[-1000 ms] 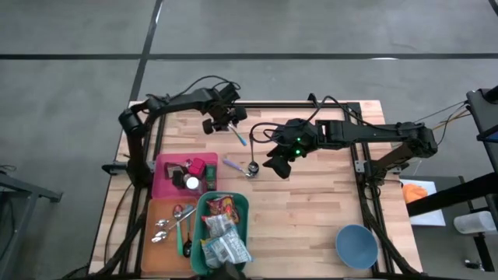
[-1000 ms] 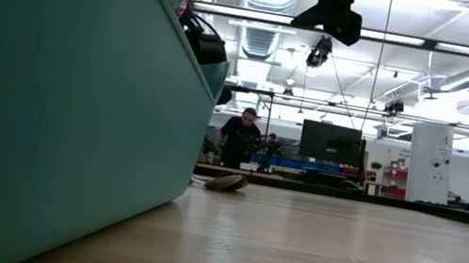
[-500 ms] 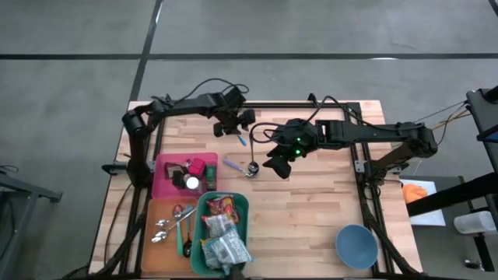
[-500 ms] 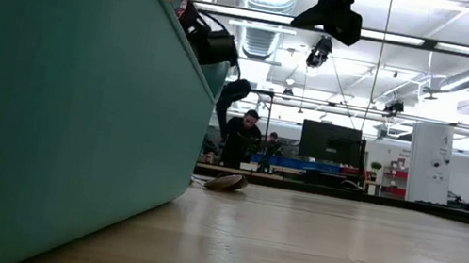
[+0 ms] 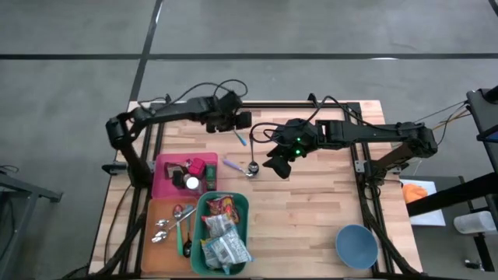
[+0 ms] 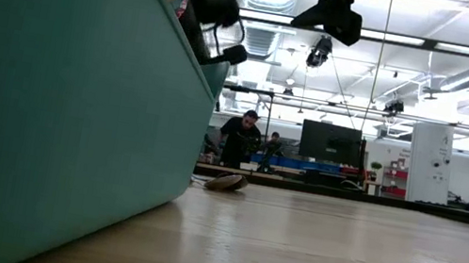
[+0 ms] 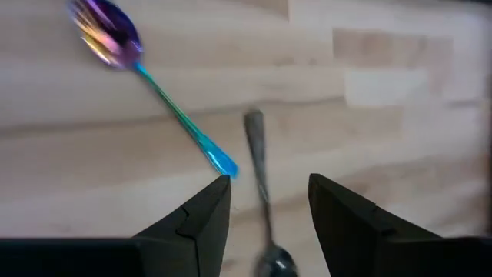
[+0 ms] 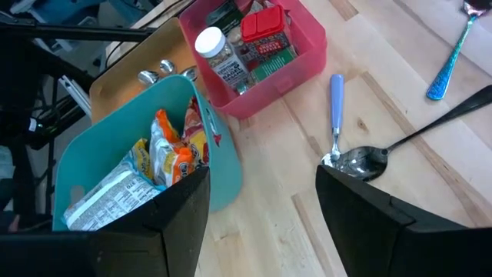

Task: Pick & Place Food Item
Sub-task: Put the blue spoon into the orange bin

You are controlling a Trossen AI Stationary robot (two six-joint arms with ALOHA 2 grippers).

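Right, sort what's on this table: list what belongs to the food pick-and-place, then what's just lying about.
Job in hand: snack packets; teal bin holding them; left gripper and right gripper, both open and empty.

Lying about: iridescent spoon; silver spoon; blue-handled spoon; pink bin with spice jar; orange tray; blue bowl, possibly a drop-off.

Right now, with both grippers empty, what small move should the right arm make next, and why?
Probably bring the right gripper toward the teal bin: it is open and empty above the spoons, while the snack packets lie in that bin. The left gripper hovers near the far edge.
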